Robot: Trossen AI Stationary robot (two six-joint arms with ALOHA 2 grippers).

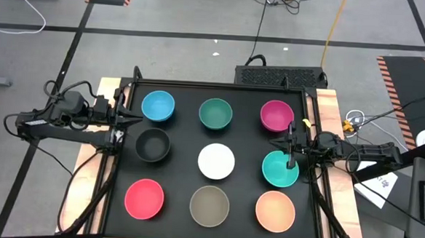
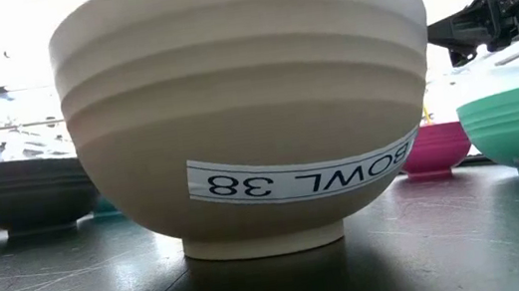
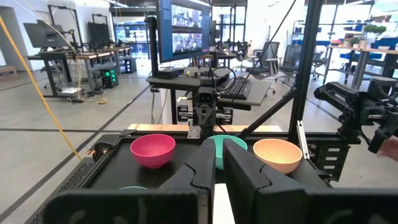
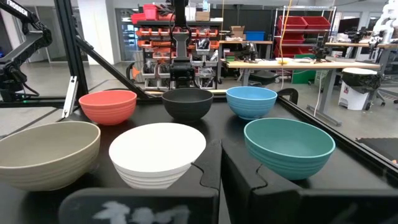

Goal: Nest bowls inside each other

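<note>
Nine bowls: set apart in three rows of three on the black worktop [image 1: 181,161], none nested.
Upper row: light blue bowl [image 1: 158,106] at upper left, dark green bowl [image 1: 216,113] in the middle, magenta bowl [image 1: 277,115] at upper right.
Middle row: black bowl [image 1: 153,144] on the left, white bowl [image 1: 216,161] at the centre, teal bowl [image 1: 280,169] on the right.
Lower row: red-pink bowl [image 1: 144,198] at lower left, olive-grey bowl [image 1: 209,205] in the middle, peach-orange bowl [image 1: 275,210] at lower right.
Right gripper [image 1: 292,151]: over the upper right rim of the teal bowl, between it and the magenta bowl; its wrist view shows the jaws closed together, holding nothing.
Left gripper [image 1: 131,120]: at the worktop's left edge, between the light blue and black bowls, touching neither; jaws pressed together and empty.
</note>
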